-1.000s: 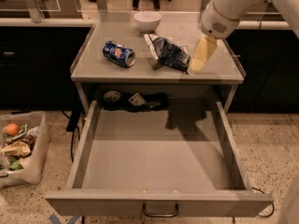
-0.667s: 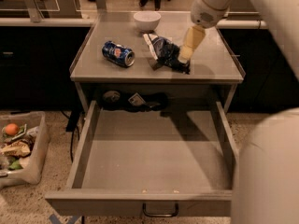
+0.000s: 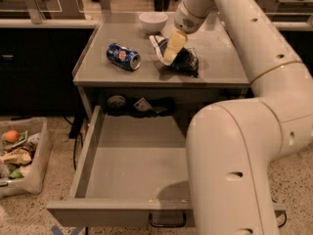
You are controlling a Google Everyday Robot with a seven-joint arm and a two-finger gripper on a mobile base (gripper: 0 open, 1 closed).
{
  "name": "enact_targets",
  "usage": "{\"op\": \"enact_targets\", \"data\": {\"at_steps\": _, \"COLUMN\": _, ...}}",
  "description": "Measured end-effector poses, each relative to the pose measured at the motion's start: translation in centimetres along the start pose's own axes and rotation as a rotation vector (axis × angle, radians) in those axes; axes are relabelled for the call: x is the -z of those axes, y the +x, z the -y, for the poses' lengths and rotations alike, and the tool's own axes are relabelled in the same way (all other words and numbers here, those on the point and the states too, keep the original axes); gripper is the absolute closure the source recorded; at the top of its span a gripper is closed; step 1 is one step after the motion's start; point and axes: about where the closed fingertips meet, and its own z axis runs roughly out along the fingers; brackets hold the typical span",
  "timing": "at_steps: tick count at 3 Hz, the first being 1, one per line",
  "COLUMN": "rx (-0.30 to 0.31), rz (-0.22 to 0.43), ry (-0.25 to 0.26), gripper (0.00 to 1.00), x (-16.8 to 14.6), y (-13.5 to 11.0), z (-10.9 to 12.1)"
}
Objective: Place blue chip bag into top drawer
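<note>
Top drawer is open, its visible bottom bare but for a dark item at the back, though the arm hides part of it. Blue chip bag lies on the tabletop right of the soda can. The gripper is right at the bag, but I cannot tell whether it grasps it; lift, carry and drop probably all remain.

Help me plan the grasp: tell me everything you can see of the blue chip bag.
The blue chip bag is crumpled dark blue foil with a white end toward the bowl. It lies on the grey cabinet top, right of the soda can, not yet in the top drawer. The gripper hangs over its side nearer the can; contact is unclear.
</note>
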Motion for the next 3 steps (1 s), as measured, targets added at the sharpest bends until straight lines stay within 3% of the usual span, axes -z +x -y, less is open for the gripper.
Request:
{"op": "enact_targets", "data": {"at_steps": 2, "rx": 0.002, "rz": 0.027, "ry": 0.027, "gripper": 0.0, "x": 0.7, "y": -0.7, "z": 0.9}}
{"op": "enact_targets", "data": {"at_steps": 3, "rx": -0.035, "rz": 0.003, "ry": -0.006, "gripper": 0.0, "x": -2.0, "y": 0.3, "z": 0.7}}
